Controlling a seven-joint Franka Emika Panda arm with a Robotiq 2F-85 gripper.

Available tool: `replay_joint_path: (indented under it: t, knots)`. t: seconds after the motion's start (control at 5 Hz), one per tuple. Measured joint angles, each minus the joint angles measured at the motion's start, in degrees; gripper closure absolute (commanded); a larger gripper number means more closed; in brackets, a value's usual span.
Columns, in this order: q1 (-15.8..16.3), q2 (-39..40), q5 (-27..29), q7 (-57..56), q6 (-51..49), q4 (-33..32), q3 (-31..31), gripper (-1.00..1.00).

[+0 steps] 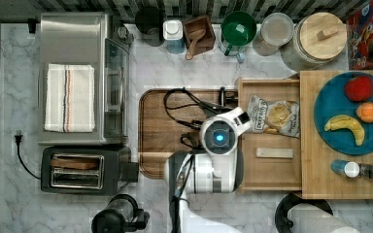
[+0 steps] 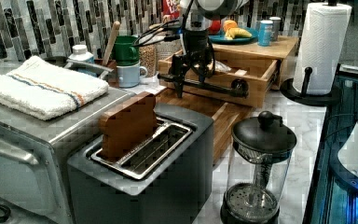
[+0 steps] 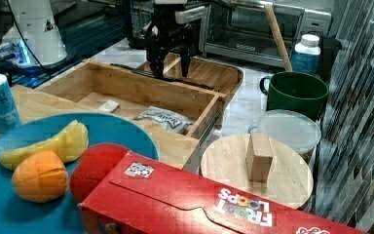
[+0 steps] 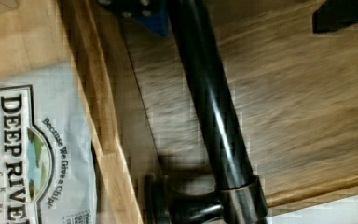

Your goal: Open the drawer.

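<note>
One gripper (image 3: 171,68), fingers spread astride the handle (image 2: 205,86) at the left view's centre, holds nothing. Keep the fingers open and go on pulling the drawer (image 1: 269,167) squarely outward.

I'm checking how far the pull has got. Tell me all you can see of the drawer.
The drawer is a light bamboo-coloured open box, pulled well out from under the wooden board that carries the fruit plate. A long black bar handle on black mounts runs across its front, over the darker brown tray. Inside lie a chip bag and a small pale block. The tool straddles the handle, fingers apart.
</note>
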Motion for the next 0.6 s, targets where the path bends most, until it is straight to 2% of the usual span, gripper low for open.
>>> replay_joint_path:
  t: [0.4,0.6]
  knots:
    - [0.6,0.1,-2.3,0.8,0.8,-0.6,1.3,-1.0]
    - [0.3,0.1,1.0,0.8,0.6,-0.4,1.6,-1.0]
